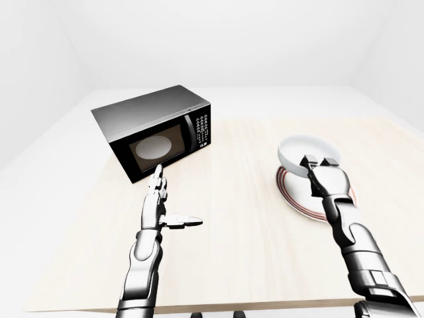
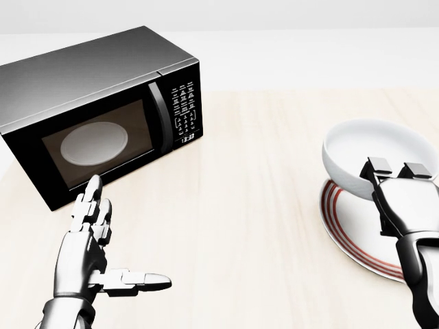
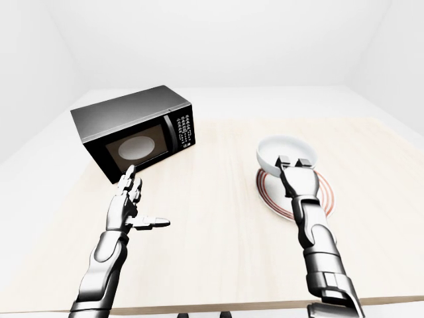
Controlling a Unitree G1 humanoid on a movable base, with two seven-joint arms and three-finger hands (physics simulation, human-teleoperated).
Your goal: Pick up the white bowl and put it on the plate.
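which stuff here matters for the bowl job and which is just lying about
Part of the job:
- white bowl, gripped at its rim
- plate with red rings
- right hand, fingers over the bowl's rim

Just lying about:
- microwave, door shut
- left hand, open and holding nothing
- table

Simulated kitchen-style setup, as far as I can tell from my feed. A black microwave (image 2: 96, 113) with keypad and a lit clock readout sits at the left of the head view on a pale wood-grain worktop (image 2: 254, 226). Tableware points the same way: a white bowl (image 2: 374, 161) and a plate (image 2: 357, 233) with red rings at the right. Beyond that it's bare: plain white walls (image 1: 218, 40) and a white floor (image 1: 46, 165) around the worktop, flat even lighting, clean untextured surfaces, so it reads as a rendered test room dressed as a kitchen rather than a real home.
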